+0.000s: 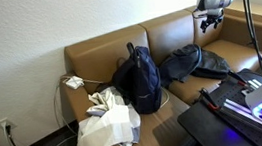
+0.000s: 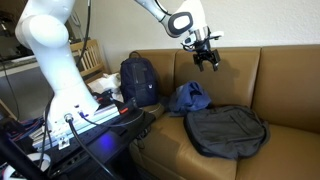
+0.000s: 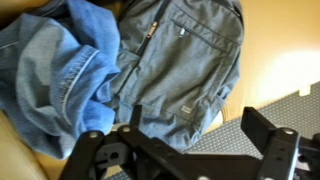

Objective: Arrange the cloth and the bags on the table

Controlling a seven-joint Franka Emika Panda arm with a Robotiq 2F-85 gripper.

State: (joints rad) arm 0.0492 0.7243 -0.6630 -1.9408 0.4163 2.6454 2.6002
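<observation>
Partway I'd guess: grey fabric backpack (image 2: 226, 130) lies flat on the brown leather couch (image 2: 290, 80), crumpled blue denim garment (image 2: 188, 97) beside it wants straightening, pincer (image 2: 207, 55) hangs open and empty above.

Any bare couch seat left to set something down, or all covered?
Bare: the couch seat beyond the flat grey backpack, and a narrow strip between the upright backpack and the denim garment. Crowded: denim lies against the flat backpack; the upright backpack and white cloth fill the far end.
</observation>
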